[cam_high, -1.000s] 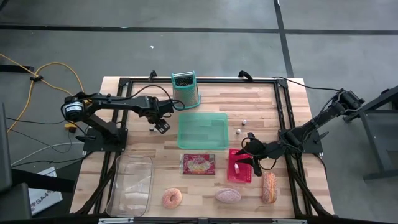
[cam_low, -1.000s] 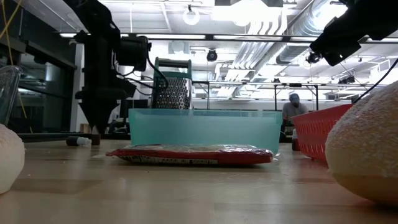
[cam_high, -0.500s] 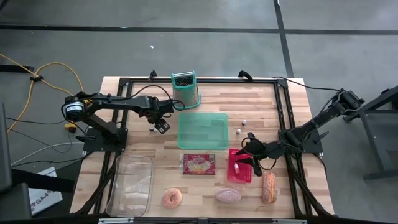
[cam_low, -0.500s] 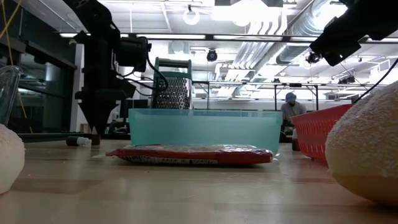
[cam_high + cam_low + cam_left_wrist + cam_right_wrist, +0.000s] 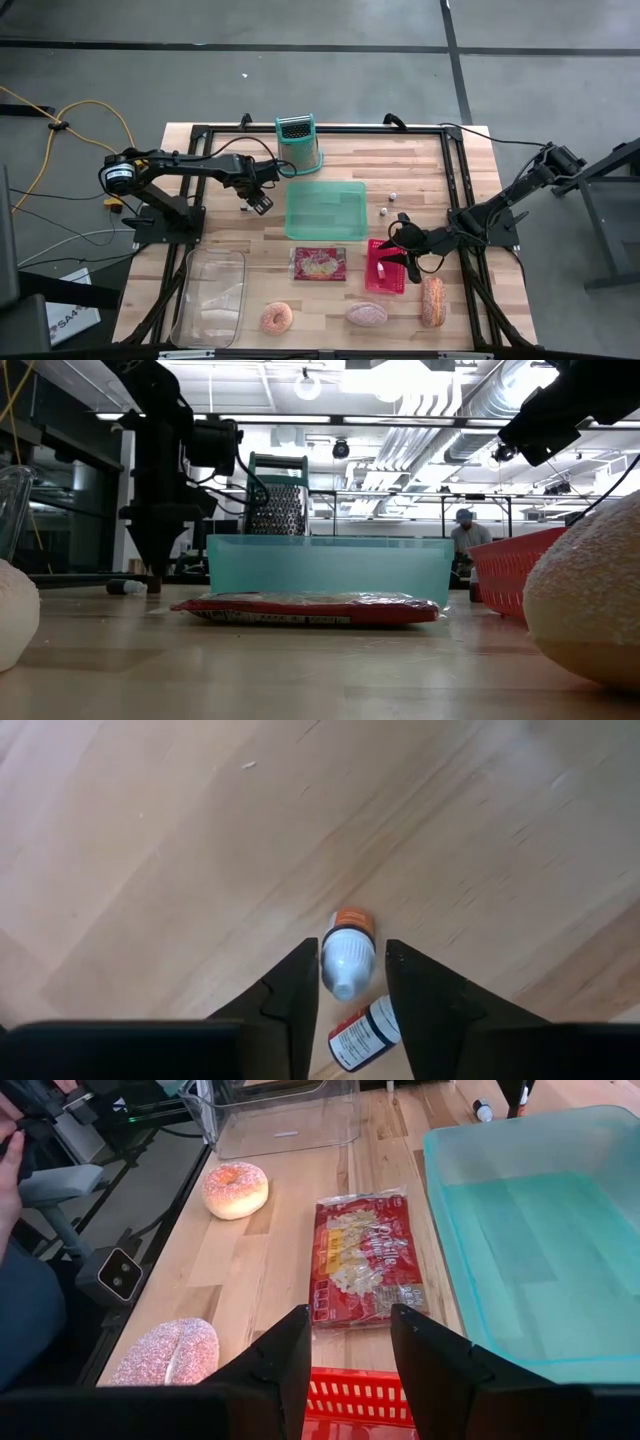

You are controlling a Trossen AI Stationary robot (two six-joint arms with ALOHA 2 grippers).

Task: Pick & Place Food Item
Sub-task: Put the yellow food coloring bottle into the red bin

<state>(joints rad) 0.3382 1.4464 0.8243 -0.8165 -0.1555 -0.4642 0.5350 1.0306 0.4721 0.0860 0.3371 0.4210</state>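
Small bottle with an orange label and a white cap [image 5: 347, 958] lies on the pale wooden bench [image 5: 420, 170], between the two dark fingers of the left tool [image 5: 352, 948]. The fingers stand close on either side of it, but I cannot tell whether they pinch it. Just beside it, near one fingertip, lies a second small bottle, dark with a red and white label [image 5: 362, 1032]. From above, this left tool [image 5: 260, 203] points down at the bench just left of a shallow translucent teal plastic tub [image 5: 325, 208], with a teal-framed metal box grater [image 5: 299, 143] standing behind the tub. The right tool [image 5: 350, 1315] hangs over a red plastic slotted basket [image 5: 350, 1392] on the right side of the bench, its fingers spread a little and holding nothing. Left of the basket, in front of the tub's near edge, lies a flat red printed food packet [image 5: 319, 265]. Along the front of the bench sit a clear plastic rectangular container [image 5: 210, 295], a glazed ring doughnut [image 5: 276, 319], a pink sugared bun [image 5: 366, 314] and a long sugared pastry [image 5: 432, 301].
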